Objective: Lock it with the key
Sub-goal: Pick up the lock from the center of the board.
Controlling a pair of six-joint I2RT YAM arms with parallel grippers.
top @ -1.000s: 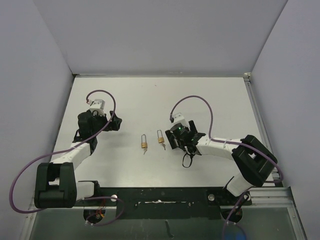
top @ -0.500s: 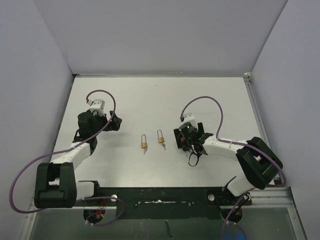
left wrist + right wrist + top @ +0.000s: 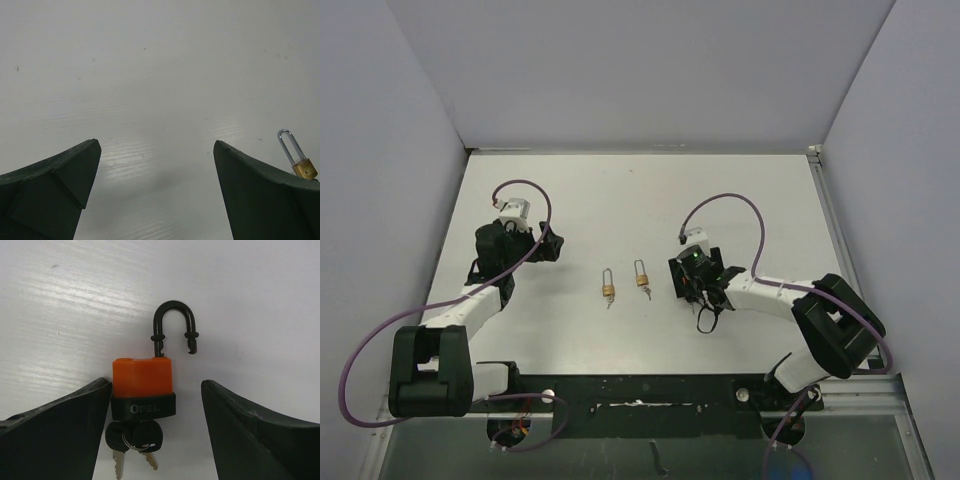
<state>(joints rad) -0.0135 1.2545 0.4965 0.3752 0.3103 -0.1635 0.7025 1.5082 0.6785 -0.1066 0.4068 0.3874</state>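
Top external view, reading left to right. The left claw (image 3: 155, 144) sits at the left of the desk (image 3: 620, 200), fingers spread wide with nothing between them, over bare surface. It is well apart from every lock.

Near the desk centre lie two small locks flat, side by side: left brass padlock (image 3: 607, 283) and right brass padlock (image 3: 641, 273). Both are too small here to say whether they are latched. Neither claw touches them.

On the right, the right claw (image 3: 156, 385) is low over the orange padlock (image 3: 143, 372). The fingers are spread and straddle the lock body. The finger on the picture's left is touching or just beside the body (cannot tell which); the other is clearly apart. Nothing is pinched.

Right wrist view: the lock lies flat. Its black shackle (image 3: 172, 327) is raised, one leg seated in the body and the other leg free beside it. Black-headed keys (image 3: 135, 440) hang at the base; one appears to sit in the cylinder.

Progress, as judged: nothing locked yet. Remaining steps are to close on the body, seat the free shackle leg, and turn the key if needed.
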